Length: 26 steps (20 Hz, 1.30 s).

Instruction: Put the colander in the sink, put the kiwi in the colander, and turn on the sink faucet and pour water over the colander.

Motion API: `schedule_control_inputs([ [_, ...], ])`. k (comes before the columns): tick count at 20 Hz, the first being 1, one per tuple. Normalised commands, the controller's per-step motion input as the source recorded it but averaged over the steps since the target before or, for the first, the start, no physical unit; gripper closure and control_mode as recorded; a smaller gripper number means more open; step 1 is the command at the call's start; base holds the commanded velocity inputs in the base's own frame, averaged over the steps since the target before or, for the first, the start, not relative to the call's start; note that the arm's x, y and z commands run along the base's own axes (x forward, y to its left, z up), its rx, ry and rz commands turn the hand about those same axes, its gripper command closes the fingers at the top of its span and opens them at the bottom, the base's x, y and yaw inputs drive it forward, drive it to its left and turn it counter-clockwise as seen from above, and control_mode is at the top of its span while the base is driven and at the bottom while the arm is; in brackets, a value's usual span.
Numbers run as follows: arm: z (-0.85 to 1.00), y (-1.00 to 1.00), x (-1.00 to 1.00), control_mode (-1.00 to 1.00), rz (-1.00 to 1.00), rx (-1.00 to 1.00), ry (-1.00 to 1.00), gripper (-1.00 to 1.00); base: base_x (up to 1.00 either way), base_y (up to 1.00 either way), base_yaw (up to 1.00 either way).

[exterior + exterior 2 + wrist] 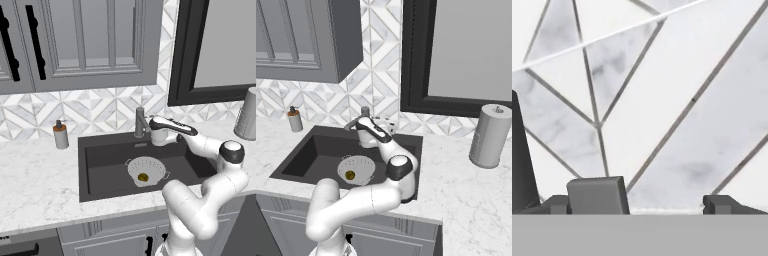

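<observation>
The white perforated colander [146, 169] [356, 167] sits in the dark sink [100, 160] [311, 152], near its middle. Inside the colander lies the small olive-brown kiwi [143, 177] [349, 175]. At the sink's back edge stands the dark sink faucet [140, 121] [364, 112]. My gripper [151, 125] [361, 124] [662, 202] is right beside the faucet, open, with the faucet's handle between its fingers. In the hand view it faces the tiled wall, and a dark upright shape [519, 160] at the left edge is probably the faucet. No water is visible.
A white soap bottle [60, 135] [294, 120] stands on the marble counter left of the sink. A grey ribbed canister [247, 115] [488, 135] stands on the right. Wall cabinets hang above left, and a dark-framed window is above right.
</observation>
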Motion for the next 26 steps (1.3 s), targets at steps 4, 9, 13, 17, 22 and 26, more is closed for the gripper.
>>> schedule_control_inputs([
  [4, 0.00, -0.46, 0.00, -1.00, 0.00, 0.03, 0.01, -1.00, 0.00, 0.00, 0.00],
  [9, 0.00, -0.49, 0.05, -1.00, 0.00, 0.03, 0.00, -1.00, 0.00, 0.00, 0.00],
  [13, 0.00, -0.62, 0.10, -1.00, 0.00, 0.04, 0.00, -1.00, 0.00, 0.00, 0.00],
  [17, 0.00, -0.89, 0.19, -1.00, 0.00, 0.08, 0.00, -1.00, 0.00, 0.00, 0.00],
  [22, 0.00, -1.00, 0.26, -1.00, 0.00, 0.11, 0.00, -1.00, 0.00, 0.00, 0.00],
  [26, 0.00, -1.00, 0.30, -1.00, 0.00, 0.11, 0.00, -1.00, 0.00, 0.00, 0.00],
])
